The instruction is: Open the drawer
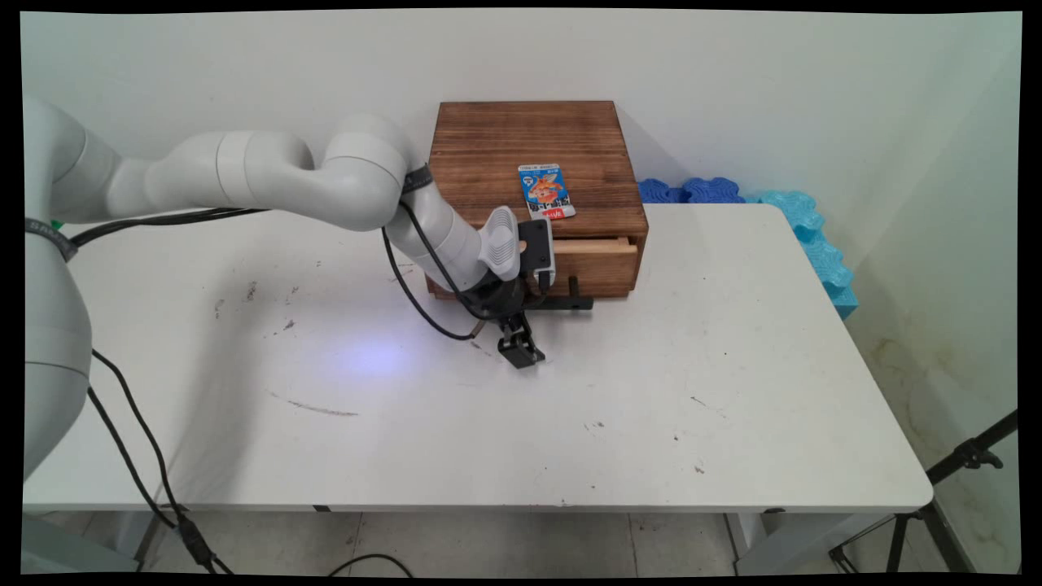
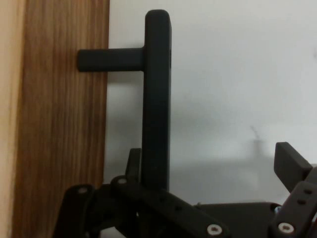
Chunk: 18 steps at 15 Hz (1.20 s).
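Across the white table, scuffed with small dark marks, a wooden drawer box stands toward the far side against a plain pale wall. A small blue snack packet lies flat on the box's top. Blue foam mats are wedged between the table's far right edge and the wall, and a black tripod leg shows at lower right on the floor. The drawer sits pulled out a little, with a black bar handle across its front. The arm reaches in from the left, bends at the elbow and angles down in front of the box, black cables looping below it. The gripper points at the tabletop just in front of the drawer. In the hand view its fingers are spread wide: one finger lies just behind the handle bar, perhaps touching it, the other well clear on the far side, gripping nothing.
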Available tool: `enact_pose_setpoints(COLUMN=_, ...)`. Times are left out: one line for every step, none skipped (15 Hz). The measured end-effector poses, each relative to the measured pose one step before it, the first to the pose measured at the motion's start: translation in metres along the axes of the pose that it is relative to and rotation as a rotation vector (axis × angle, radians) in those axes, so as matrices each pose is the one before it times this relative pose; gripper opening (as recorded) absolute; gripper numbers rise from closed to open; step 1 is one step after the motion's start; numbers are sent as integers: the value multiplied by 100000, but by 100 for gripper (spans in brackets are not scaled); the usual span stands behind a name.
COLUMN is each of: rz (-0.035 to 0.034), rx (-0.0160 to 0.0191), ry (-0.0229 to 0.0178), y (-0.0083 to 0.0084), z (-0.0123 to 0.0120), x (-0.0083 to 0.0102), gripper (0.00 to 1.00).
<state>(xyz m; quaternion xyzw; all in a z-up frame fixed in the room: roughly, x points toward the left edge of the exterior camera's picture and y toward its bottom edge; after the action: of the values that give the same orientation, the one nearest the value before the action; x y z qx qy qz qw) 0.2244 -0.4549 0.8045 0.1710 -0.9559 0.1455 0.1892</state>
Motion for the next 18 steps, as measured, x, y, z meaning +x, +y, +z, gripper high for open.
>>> enact_pose_setpoints(rz=-503, rx=-454, ry=9, y=390, z=-81, x=48, gripper=100)
enact_pose_setpoints(rz=-638, rx=-564, ry=-20, y=488, z=-115, x=35, gripper=100)
enact_pose_setpoints(rz=-602, rx=-580, ry=1, y=491, z=-126, x=25, gripper=100)
enact_pose_setpoints(rz=-483, rx=-550, ry=-26, y=461, z=-115, x=3, gripper=100)
enact_pose_setpoints(rz=-572, rx=-698, ry=-35, y=567, z=-142, x=-4, gripper=100)
enact_pose_setpoints(rz=-584, rx=-794, ry=-24, y=625, z=-161, x=-13, gripper=100)
enact_pose_setpoints(rz=-379, rx=-603, ry=4, y=469, z=-120, x=-11, gripper=100)
enact_pose_setpoints(rz=-264, rx=-411, ry=-11, y=333, z=-86, x=-12, gripper=100)
enact_pose_setpoints(rz=-346, rx=-674, ry=5, y=530, z=-140, x=-24, gripper=100)
enact_pose_setpoints(rz=-447, rx=-775, ry=1, y=620, z=-160, x=-30, gripper=100)
enact_pose_setpoints(rz=-413, rx=-820, ry=15, y=644, z=-164, x=-40, gripper=100)
enact_pose_setpoints(rz=-287, rx=-705, ry=21, y=548, z=-135, x=-32, gripper=100)
enact_pose_setpoints(rz=-282, rx=-854, ry=5, y=669, z=-154, x=-44, gripper=100)
enact_pose_setpoints(rz=-260, rx=-856, ry=44, y=659, z=-153, x=-34, gripper=100)
enact_pose_setpoints(rz=-183, rx=-868, ry=69, y=675, z=-146, x=-16, gripper=100)
enact_pose_setpoints(rz=-158, rx=-765, ry=85, y=596, z=-127, x=-10, gripper=100)
enact_pose_setpoints(rz=-130, rx=-853, ry=139, y=669, z=-142, x=1, gripper=100)
enact_pose_setpoints(rz=-87, rx=-727, ry=111, y=578, z=-112, x=8, gripper=100)
